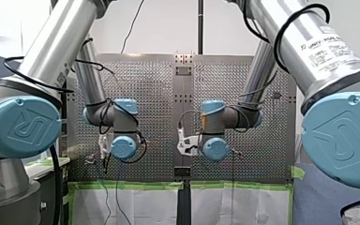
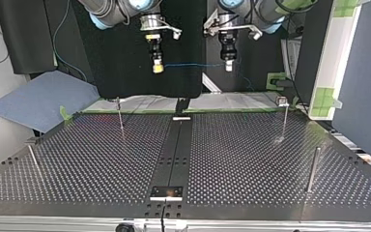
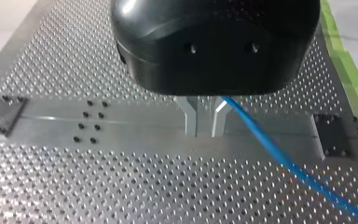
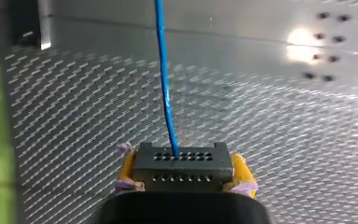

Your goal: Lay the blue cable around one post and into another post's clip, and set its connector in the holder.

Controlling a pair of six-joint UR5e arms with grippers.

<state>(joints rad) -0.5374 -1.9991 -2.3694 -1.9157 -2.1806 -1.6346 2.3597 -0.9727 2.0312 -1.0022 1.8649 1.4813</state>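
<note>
In the top view both grippers hang high above the far edge of the perforated table. The blue cable (image 2: 193, 65) runs taut between them. My right gripper (image 2: 158, 68), at that view's left, has yellow pads. In the right wrist view those pads (image 4: 127, 164) are shut on the sides of the dark connector (image 4: 182, 164), and the cable (image 4: 164, 74) leads straight ahead from it. My left gripper (image 2: 228, 65) is at the top view's right. In the left wrist view its metal fingers (image 3: 191, 116) are shut on the cable (image 3: 265, 142), which trails off to one side.
Thin posts stand on the table in the top view: one at far left (image 2: 120, 116), one at far right with a clip on top (image 2: 285, 118), and one nearer at each side (image 2: 313, 169) (image 2: 34, 159). A small bracket (image 2: 166, 192) sits on the centre strip's near end.
</note>
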